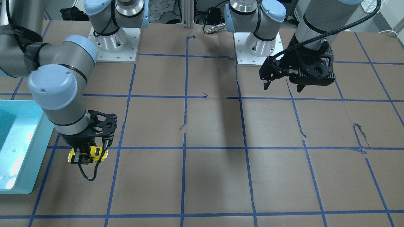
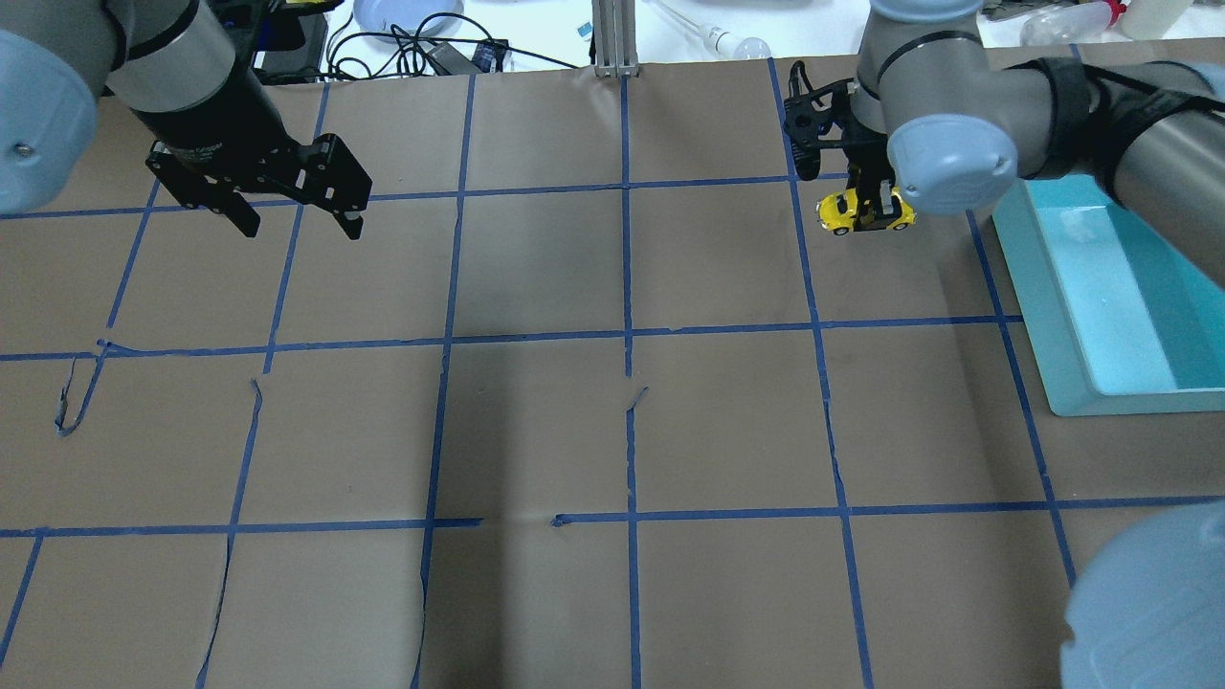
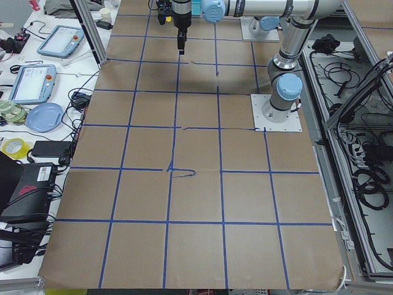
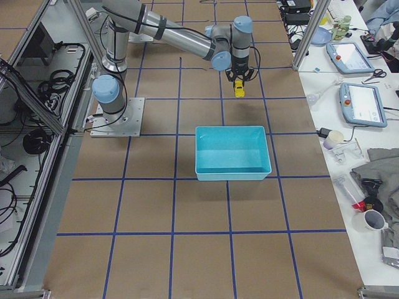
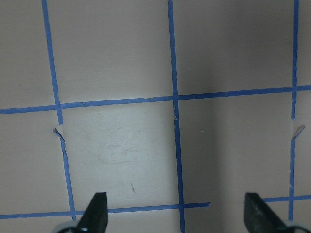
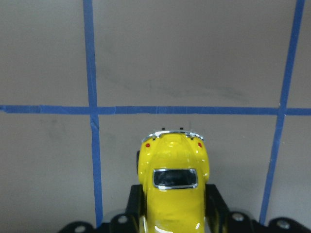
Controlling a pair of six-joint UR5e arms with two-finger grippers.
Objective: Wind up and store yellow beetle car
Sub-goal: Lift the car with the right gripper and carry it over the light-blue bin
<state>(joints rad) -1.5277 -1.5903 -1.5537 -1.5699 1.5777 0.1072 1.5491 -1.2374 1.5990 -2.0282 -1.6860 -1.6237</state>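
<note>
The yellow beetle car (image 6: 173, 182) is a tiny rounded toy with a dark rear window and a silvery bumper. My right gripper (image 2: 869, 212) is shut on its sides, holding it well above the brown paper. The car also shows in the front-facing view (image 1: 90, 154), the overhead view (image 2: 842, 211) and the right-side view (image 4: 239, 91). My left gripper (image 2: 299, 220) is open and empty, above the table at the far left; its fingertips (image 5: 95, 213) stand wide apart in the left wrist view.
A turquoise bin (image 2: 1110, 297) stands right of the car, at the table's right edge; it also shows in the front-facing view (image 1: 19, 145) and the right-side view (image 4: 232, 152). Blue tape lines grid the brown paper (image 2: 622, 383). Cables and tablets lie beyond the table's far edge.
</note>
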